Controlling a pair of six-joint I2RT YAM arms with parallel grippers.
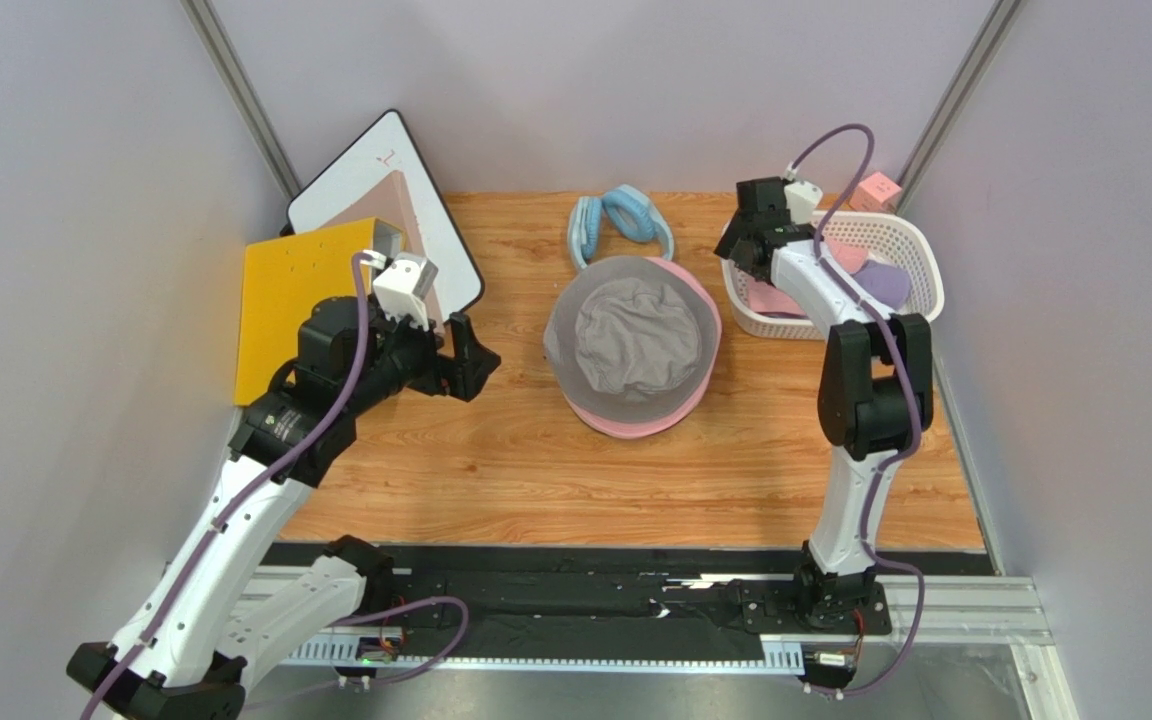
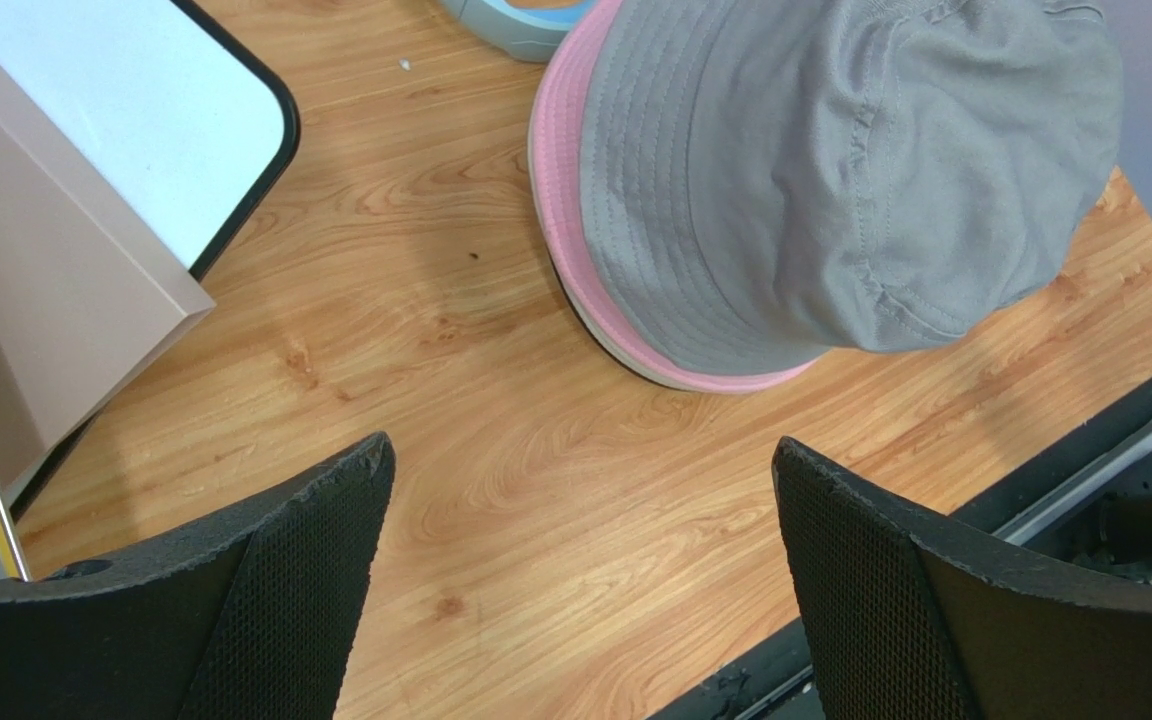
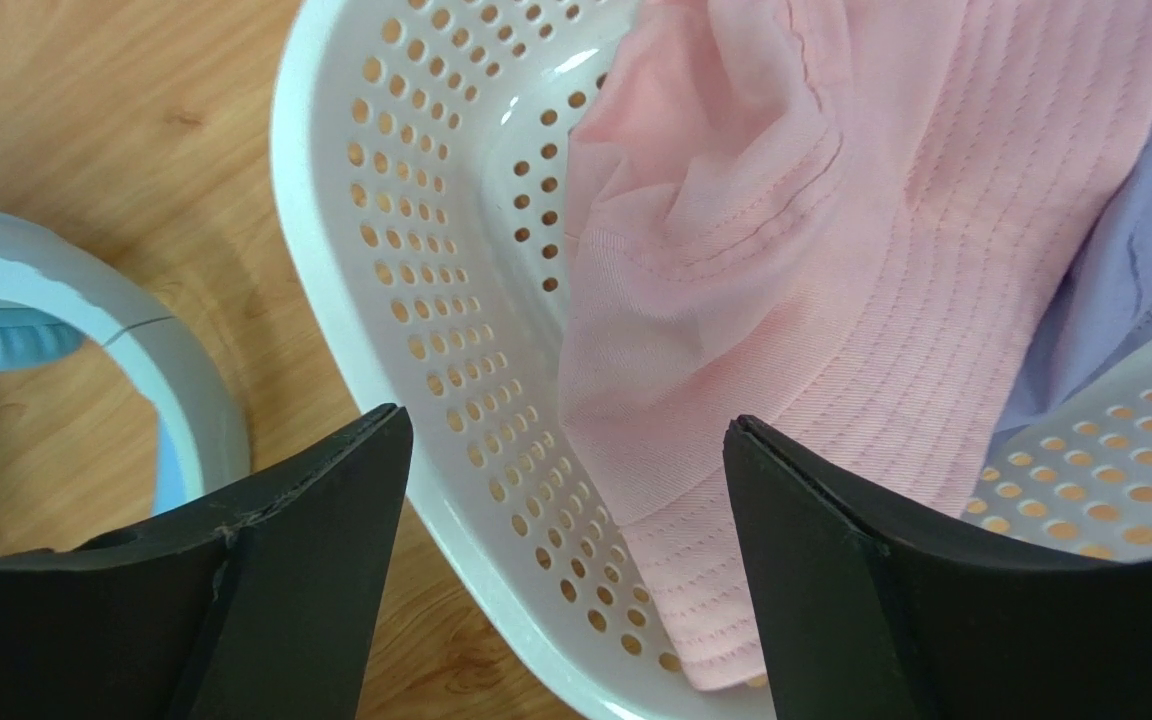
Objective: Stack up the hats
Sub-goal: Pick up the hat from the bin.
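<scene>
A grey hat (image 1: pixel 636 335) lies on top of a pink hat (image 1: pixel 642 419) in the middle of the table; both show in the left wrist view, grey (image 2: pixel 838 165) over pink (image 2: pixel 567 195). A white perforated basket (image 1: pixel 913 255) at the right holds another pink hat (image 3: pixel 838 270) and a lavender hat (image 3: pixel 1138 255). My left gripper (image 1: pixel 474 357) is open and empty, left of the stack. My right gripper (image 1: pixel 740 240) is open and empty, hovering over the basket's left rim (image 3: pixel 372 330).
A light blue padded ring item (image 1: pixel 620 222) lies behind the stack. A white board (image 1: pixel 387 203), a beige wedge and a yellow panel (image 1: pixel 289 300) stand at the back left. A small pink box (image 1: pixel 878 191) sits behind the basket.
</scene>
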